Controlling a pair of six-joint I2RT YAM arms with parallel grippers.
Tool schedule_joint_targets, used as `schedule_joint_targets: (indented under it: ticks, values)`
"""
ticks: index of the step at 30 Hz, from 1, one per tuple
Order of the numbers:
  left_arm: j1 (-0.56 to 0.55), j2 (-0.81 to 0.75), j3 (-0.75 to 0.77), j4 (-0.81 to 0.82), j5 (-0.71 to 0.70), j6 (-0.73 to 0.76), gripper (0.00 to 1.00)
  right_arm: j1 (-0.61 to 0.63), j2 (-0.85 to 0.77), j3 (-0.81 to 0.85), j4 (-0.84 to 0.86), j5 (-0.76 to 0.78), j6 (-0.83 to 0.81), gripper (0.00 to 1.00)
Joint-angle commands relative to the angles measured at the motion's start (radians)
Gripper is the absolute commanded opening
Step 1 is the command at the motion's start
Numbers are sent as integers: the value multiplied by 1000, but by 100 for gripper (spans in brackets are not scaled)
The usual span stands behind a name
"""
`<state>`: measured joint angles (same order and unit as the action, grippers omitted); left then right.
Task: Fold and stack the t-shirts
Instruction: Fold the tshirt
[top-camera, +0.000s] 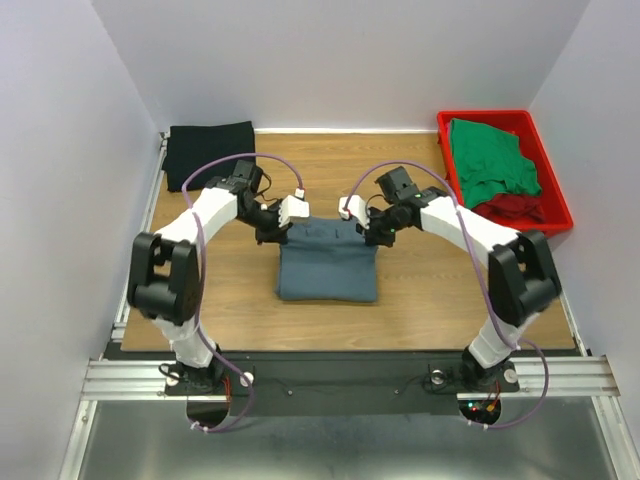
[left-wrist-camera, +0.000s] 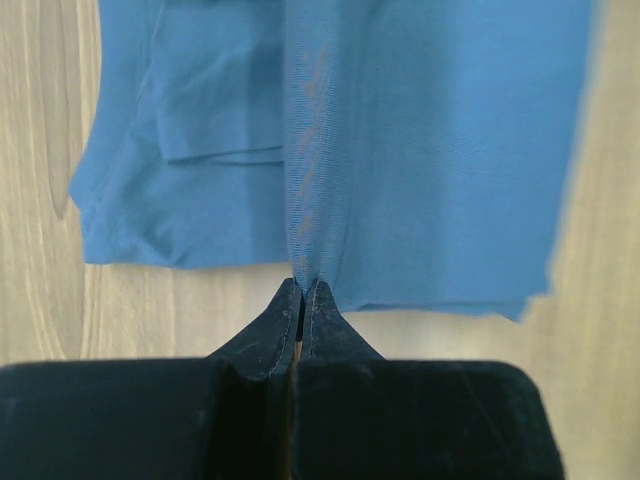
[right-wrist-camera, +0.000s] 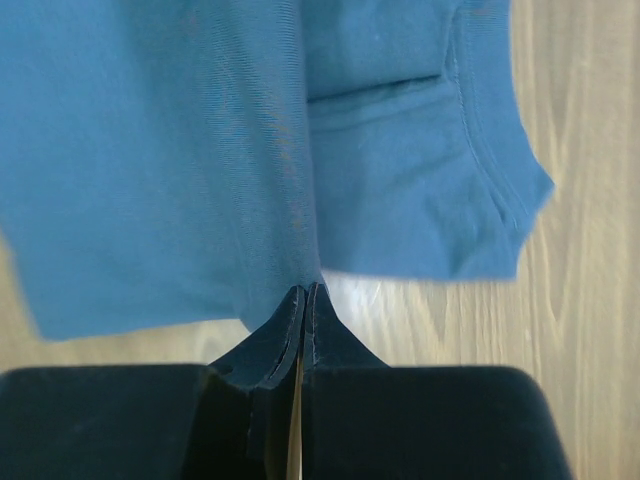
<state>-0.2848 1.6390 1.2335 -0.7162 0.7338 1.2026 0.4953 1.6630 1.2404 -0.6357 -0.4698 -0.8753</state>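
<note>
Central on the wooden desk (top-camera: 230, 300), white walls (top-camera: 340, 60) around, the folded blue-grey shirt (top-camera: 327, 272) lies slightly wider than deep, a raised fold short of the far edge pinched by left hand (left-wrist-camera: 303, 291) and right hand (right-wrist-camera: 306, 293).

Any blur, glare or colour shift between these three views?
Top external: even light, sharp; the blue-grey t-shirt reads slate. Left wrist: it looks brighter blue, its right edge soft; the left gripper is a dark, detail-poor mass. Right wrist: the shirt's left edge blurs, the right gripper is equally dark, and pale glare sits on the table just beyond it.
</note>
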Motion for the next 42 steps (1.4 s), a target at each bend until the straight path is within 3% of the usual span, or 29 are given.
schedule_joint_targets:
  ticks: [1,5,11,20,23,26,28,30,32,37,42]
  values:
    - [33,124,95,32,33,40,0,-24,113,86,83,-59,-44,1]
    - [45,214,126,20,16,60,2,-34,196,111,88,-73,-33,0]
    - [39,199,43,-6,-4,89,4,-31,186,44,88,-125,45,1]
    - [-66,-53,-222,14,-40,85,4,45,-31,-168,88,-151,194,1]
    - [-80,-131,-267,-12,-22,66,9,48,-104,-188,84,-150,254,1]
    - [-79,-180,-256,-37,-31,60,25,46,-146,-161,79,-106,332,14]
    - [-79,-215,-218,-52,-40,55,38,8,-122,-96,79,-84,383,51]
    - [-80,-237,-175,-57,-27,61,56,-27,-82,2,76,-133,433,55]
    - [-91,-240,-146,-51,-5,60,66,-56,4,68,76,-173,463,56]
    - [-171,-170,-59,7,27,-15,67,-60,202,282,79,-332,550,55]
    - [-221,-81,-6,76,55,-81,62,-58,389,402,82,-430,639,56]
